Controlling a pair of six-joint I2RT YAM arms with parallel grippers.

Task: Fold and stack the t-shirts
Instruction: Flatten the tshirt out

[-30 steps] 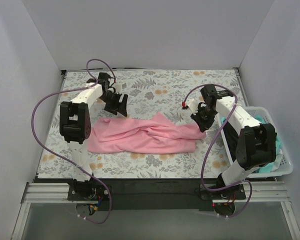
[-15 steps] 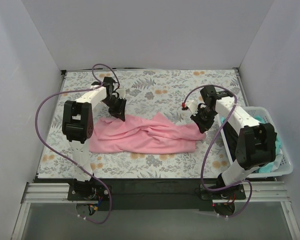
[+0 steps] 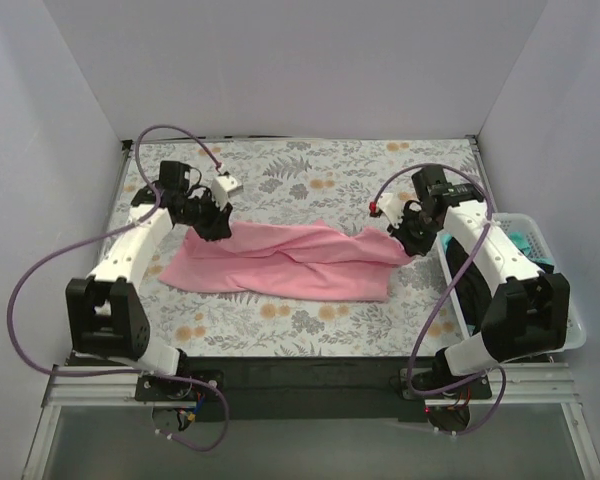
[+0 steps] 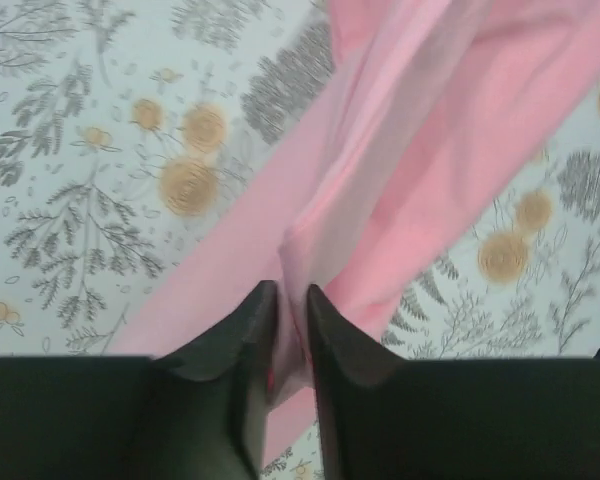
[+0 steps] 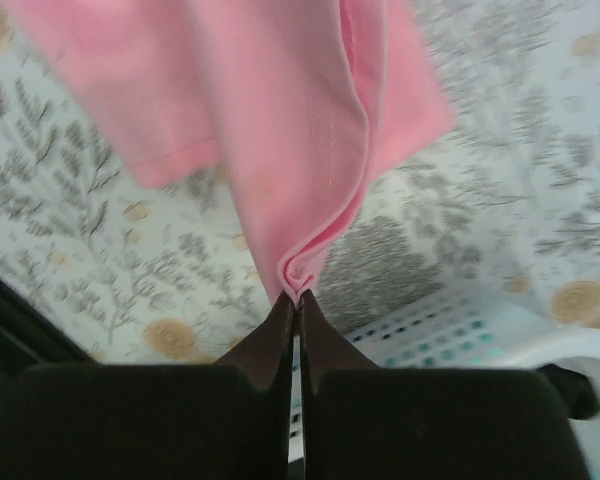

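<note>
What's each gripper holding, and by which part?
Only the right one holds the pink t-shirt: left gripper is opening, letting go of a fold at its left end, right gripper pinches a bunched edge at its right end.

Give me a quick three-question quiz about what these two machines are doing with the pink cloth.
1. True or false: the left tool and the right tool are both shut on the pink t-shirt.
2. Where is the white basket? A: on top of the shirt. B: beside the right arm. C: hanging overhead.
3. Fill in: the sheet under the shirt has a ____ pattern.
Key: 1 false; 2 B; 3 floral.
</note>
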